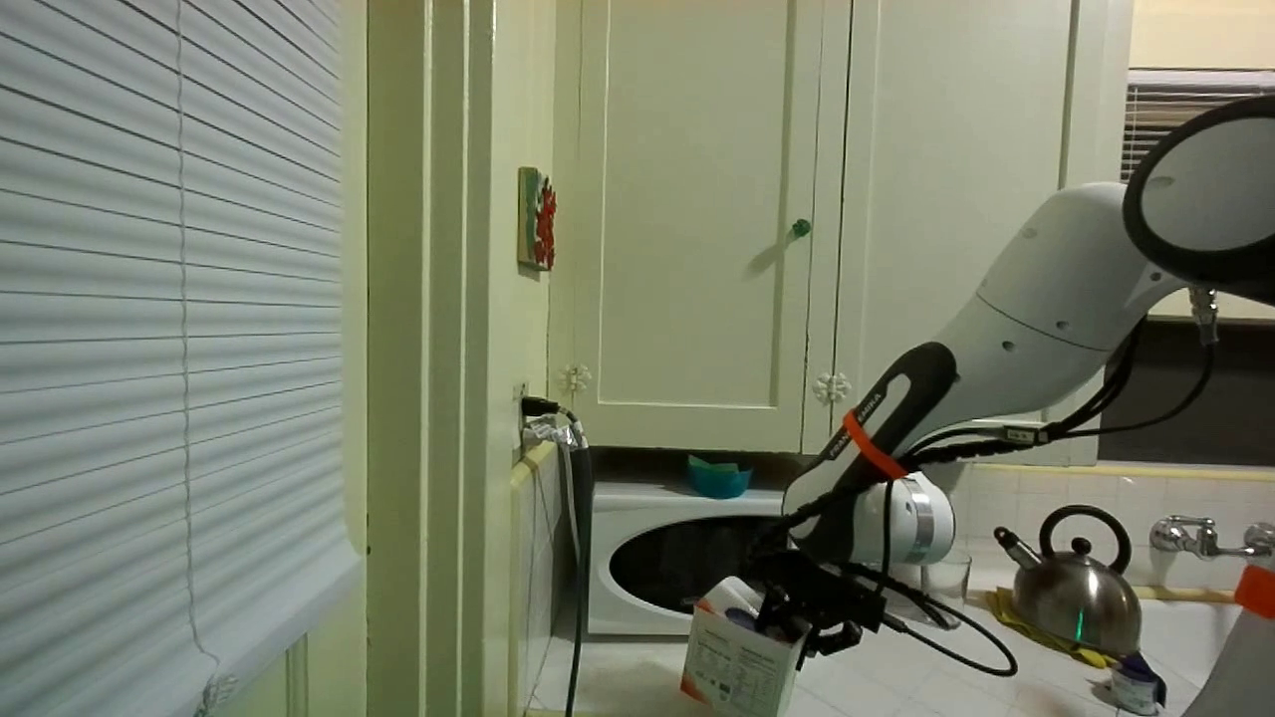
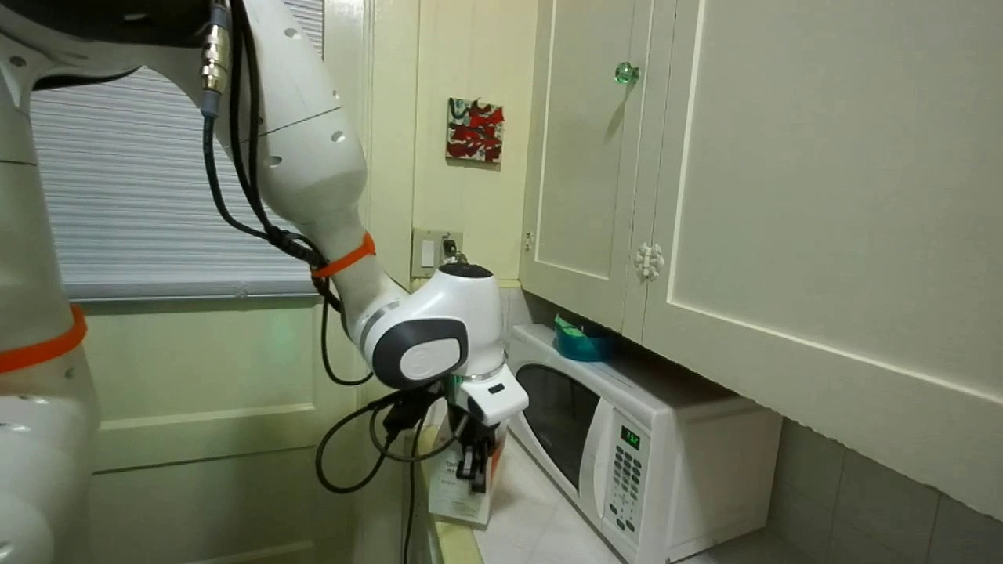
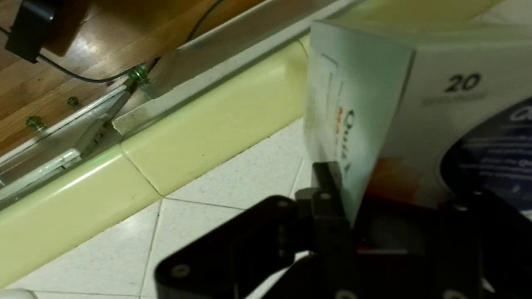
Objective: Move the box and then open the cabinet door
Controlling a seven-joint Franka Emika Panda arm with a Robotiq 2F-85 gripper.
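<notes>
At ten o'clock from my gripper (image 1: 802, 632), twelve being straight up in an exterior view, I record a slatted blind (image 1: 169, 299) at far left. Next, at eleven, a small panel (image 1: 538, 219) with red relief hangs on the wall (image 1: 528, 329). At ten, nearer, stands the white microwave (image 1: 662, 563), with a teal bowl (image 1: 719, 483) on its top at eleven. Above them the cabinet door (image 1: 692, 199), between eleven and twelve, is found closed, its green knob (image 1: 801, 228) at twelve. The box (image 1: 742, 662) is at eight o'clock, in front of the microwave, and my gripper is pinching it. In the wrist view I note one of my fingers (image 3: 328, 203) along its pale side, next to a face printed "20". Whether its base touches the tiled counter (image 1: 867, 687) I cannot tell. Farther right, a neighbouring door (image 1: 956, 199) at half past twelve is partly covered by my arm (image 1: 1046, 269). A steel kettle (image 1: 1076, 602), at three, sits on a yellow cloth (image 1: 1041, 635), well apart from the box. Past it, between two and three, is a chrome tap (image 1: 1200, 538).
</notes>
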